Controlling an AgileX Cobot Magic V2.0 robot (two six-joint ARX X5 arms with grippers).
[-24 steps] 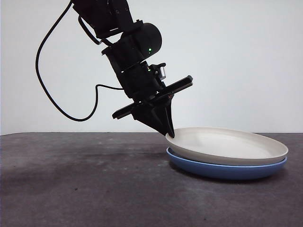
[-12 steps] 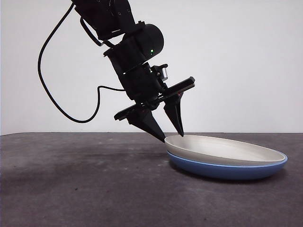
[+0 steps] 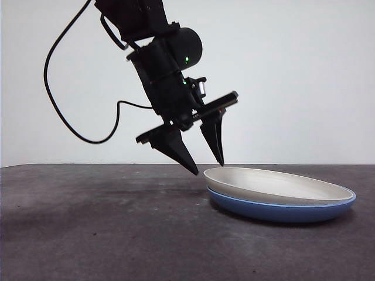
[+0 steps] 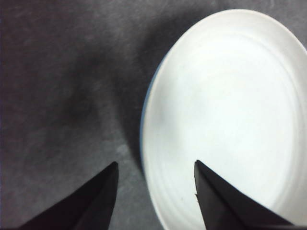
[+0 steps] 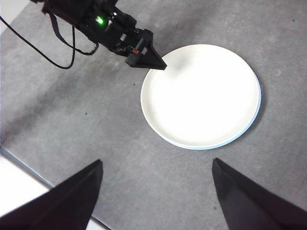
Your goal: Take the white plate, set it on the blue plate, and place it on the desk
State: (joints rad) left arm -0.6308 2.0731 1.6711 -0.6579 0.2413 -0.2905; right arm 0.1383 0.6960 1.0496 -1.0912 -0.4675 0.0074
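The white plate (image 3: pixel 275 182) lies slightly tilted on the blue plate (image 3: pixel 275 212), its left rim raised, on the desk (image 3: pixel 105 228) at the right. My left gripper (image 3: pixel 209 168) is open and empty, its tips just above the white plate's left rim, one jaw outside it and one over it. The left wrist view shows the white plate (image 4: pixel 225 120) with a blue sliver (image 4: pixel 144 103) at its edge, between my open left gripper's (image 4: pixel 156 163) jaws. My right gripper (image 5: pixel 157 160) is open, high above, looking down on the white plate (image 5: pixel 201 96), the blue rim (image 5: pixel 257 111) and the left gripper (image 5: pixel 154 63).
The left arm's black cable (image 3: pixel 64 117) loops down at the left. The desk's edge (image 5: pixel 29 167) shows in the right wrist view. A plain white wall stands behind.
The left gripper was shut on the white plate's tilted rim. It opened, the plate settled onto the blue plate, and the gripper shifted slightly sideways.
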